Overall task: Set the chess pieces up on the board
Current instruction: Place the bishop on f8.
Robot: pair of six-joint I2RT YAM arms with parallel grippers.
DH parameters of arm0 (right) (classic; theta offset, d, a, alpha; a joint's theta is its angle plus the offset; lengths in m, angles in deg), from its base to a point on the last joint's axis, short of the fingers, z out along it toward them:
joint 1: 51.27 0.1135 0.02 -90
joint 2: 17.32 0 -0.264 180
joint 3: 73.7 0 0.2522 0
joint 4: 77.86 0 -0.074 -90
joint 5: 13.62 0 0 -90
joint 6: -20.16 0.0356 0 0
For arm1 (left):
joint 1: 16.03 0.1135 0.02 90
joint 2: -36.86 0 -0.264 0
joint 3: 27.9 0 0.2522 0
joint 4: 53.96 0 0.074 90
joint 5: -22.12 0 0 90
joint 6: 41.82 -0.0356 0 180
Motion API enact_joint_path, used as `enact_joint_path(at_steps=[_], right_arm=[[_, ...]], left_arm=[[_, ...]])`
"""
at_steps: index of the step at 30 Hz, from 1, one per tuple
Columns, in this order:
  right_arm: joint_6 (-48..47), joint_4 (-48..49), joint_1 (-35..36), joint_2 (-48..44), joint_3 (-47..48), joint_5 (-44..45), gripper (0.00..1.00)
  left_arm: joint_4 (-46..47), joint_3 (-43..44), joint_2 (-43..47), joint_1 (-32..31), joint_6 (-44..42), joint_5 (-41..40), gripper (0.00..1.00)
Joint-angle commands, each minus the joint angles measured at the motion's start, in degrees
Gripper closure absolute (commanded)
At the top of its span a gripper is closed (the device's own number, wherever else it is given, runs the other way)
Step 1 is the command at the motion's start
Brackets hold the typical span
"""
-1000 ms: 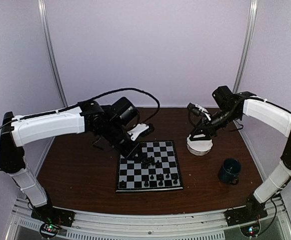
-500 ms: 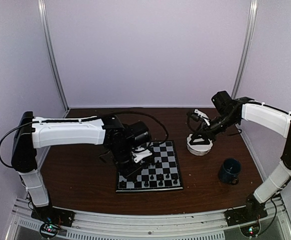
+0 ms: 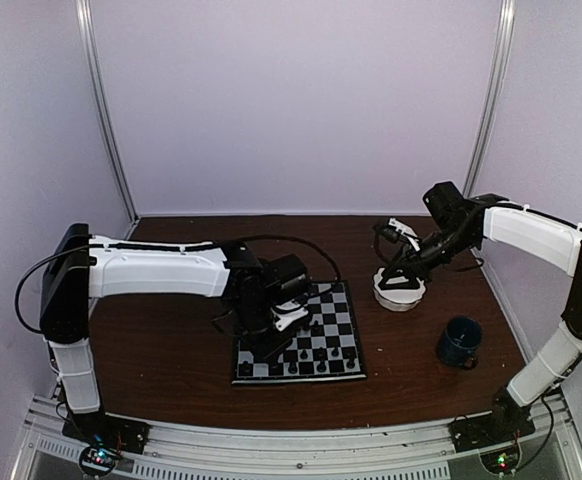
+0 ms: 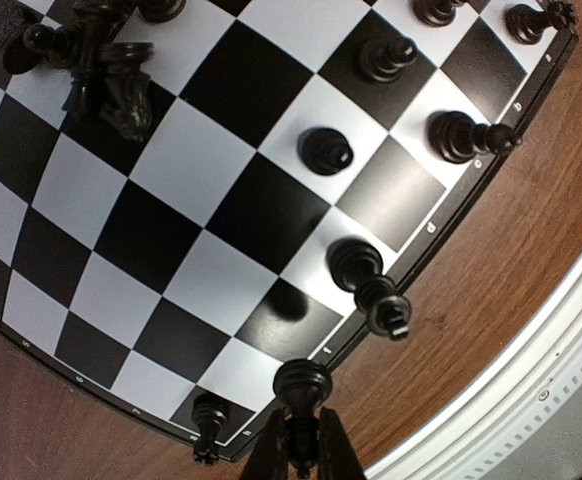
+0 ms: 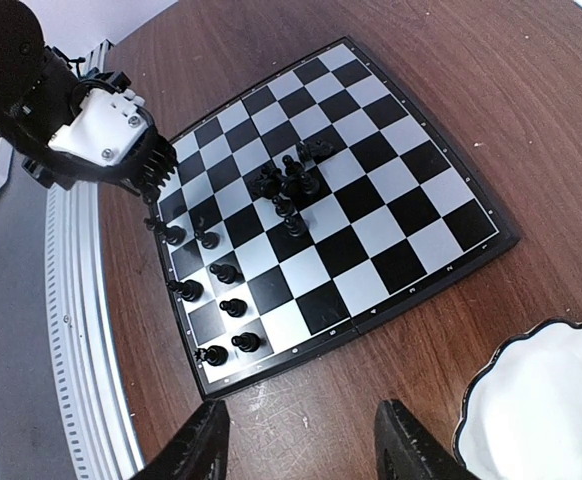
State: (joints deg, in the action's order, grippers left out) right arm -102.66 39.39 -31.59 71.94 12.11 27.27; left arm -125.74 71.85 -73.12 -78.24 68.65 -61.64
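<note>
The board [image 3: 337, 322] lies mid-table. My left gripper [image 4: 301, 455] is shut on a black chess piece [image 4: 303, 385], held just above the board's near rim [image 4: 441, 215], close to its left corner. Several chess pieces [image 5: 221, 272] stand in the two near rows. Another piece [image 4: 206, 440] stands at the corner beside the held one. A jumbled cluster of pieces [image 5: 286, 185] sits in the board's middle. My right gripper [image 5: 306, 445] is open and empty, hovering roughly over the bowl. It shows above the bowl from the top camera [image 3: 399, 268].
A white scalloped bowl [image 3: 399, 294] stands right of the board, also at the corner of the right wrist view [image 5: 546, 400]. A dark blue mug [image 3: 459, 342] sits at the near right. A metal rail [image 3: 291, 440] runs along the table's near edge.
My left arm has swung from the board's far left corner toward its near left edge, carrying the piece. The right arm has barely shifted over the bowl.
</note>
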Motion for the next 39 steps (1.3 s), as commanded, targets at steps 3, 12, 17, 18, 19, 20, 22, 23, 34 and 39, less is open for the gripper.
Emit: enact_joint_path(at_steps=[3,12,17,18,19,20,22,23,34,39], right_arm=[[-0.01,0.61,0.27,0.13,0.40,-0.96,0.48],[0.21,0.47,0.31,0.41,0.59,-1.17,0.48],[0.21,0.35,0.27,0.54,0.52,-1.35,0.47],[0.13,0.39,0.27,0.66,0.51,-1.35,0.48],[0.12,0.39,0.27,0.66,0.54,-1.35,0.47],[0.12,0.39,0.27,0.67,0.55,-1.35,0.47],[0.12,0.29,0.27,0.75,0.56,-1.39,0.47],[0.12,0.30,0.27,0.82,0.57,-1.42,0.48],[0.04,0.14,0.27,1.30,0.79,-1.51,0.48],[-0.05,0.04,0.27,1.37,0.79,-1.50,0.48]], left_arm=[[2.21,1.34,-1.67,-0.14,1.16,-1.15,0.95],[2.74,2.14,-3.30,-0.19,1.15,-0.86,0.95],[2.69,1.98,-3.65,-0.09,1.06,-0.71,0.95],[2.69,1.90,-3.61,-0.09,1.06,-0.76,0.95],[2.72,1.90,-3.66,-0.10,1.06,-0.79,0.95],[2.68,1.83,-3.73,-0.10,1.06,-0.72,0.95],[2.73,1.72,-3.83,-0.10,1.00,-0.83,0.95],[2.71,1.70,-3.92,-0.09,0.94,-0.76,0.95],[2.69,1.54,-4.96,-0.10,0.80,-0.70,0.93],[2.44,1.61,-5.31,-0.06,0.63,-1.09,0.92]])
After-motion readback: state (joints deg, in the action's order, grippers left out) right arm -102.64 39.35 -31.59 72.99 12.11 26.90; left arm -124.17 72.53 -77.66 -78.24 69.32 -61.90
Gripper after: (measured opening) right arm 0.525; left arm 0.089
